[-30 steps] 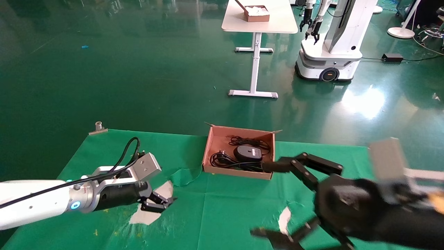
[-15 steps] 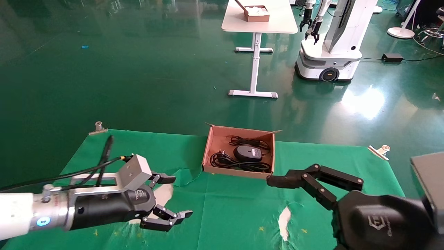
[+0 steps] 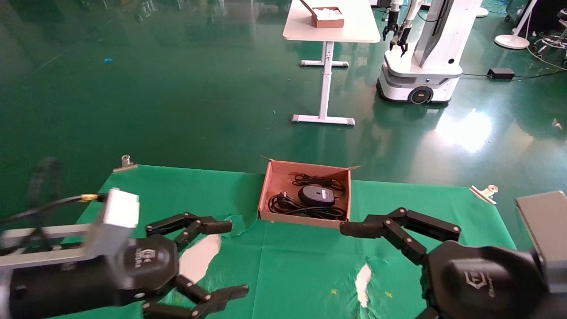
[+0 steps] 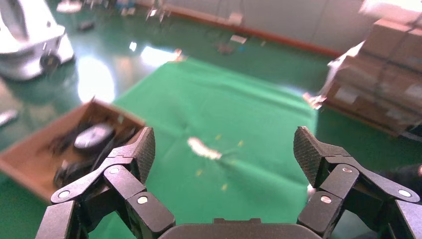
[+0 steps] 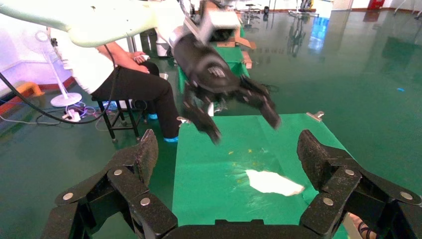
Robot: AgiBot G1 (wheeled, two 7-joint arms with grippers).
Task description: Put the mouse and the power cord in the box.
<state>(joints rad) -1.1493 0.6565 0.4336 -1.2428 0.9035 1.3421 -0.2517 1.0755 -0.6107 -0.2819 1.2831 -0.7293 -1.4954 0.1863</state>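
Currently the cardboard box (image 3: pixel 267 193) sits at the far middle of the green table cloth (image 3: pixel 288 266), with the black mouse (image 3: pixel 316 195) lying inside it, label patch up. The power cord (image 3: pixel 288 205) is coiled in the box just left of and near the mouse, and the thin mouse cable (image 3: pixel 316 180) is bundled at the far side of the box. The left gripper (image 3: pixel 221 261) hovers over the near left of the cloth, fingers spread wide, gripping nothing; the left wrist view shows both fingertips (image 4: pixel 142 149) well apart with the box (image 4: pixel 30 169) beyond. The right gripper (image 3: pixel 354 274) hovers at the near right, upper finger reaching close to the box's near right corner, fingers spread and empty; the right wrist view confirms the wide gap. 2 white tears (image 3: pixel 199 257) show in the cloth. Another robot (image 3: pixel 421 57) and a white table (image 3: pixel 330 31) stand far off on the floor.
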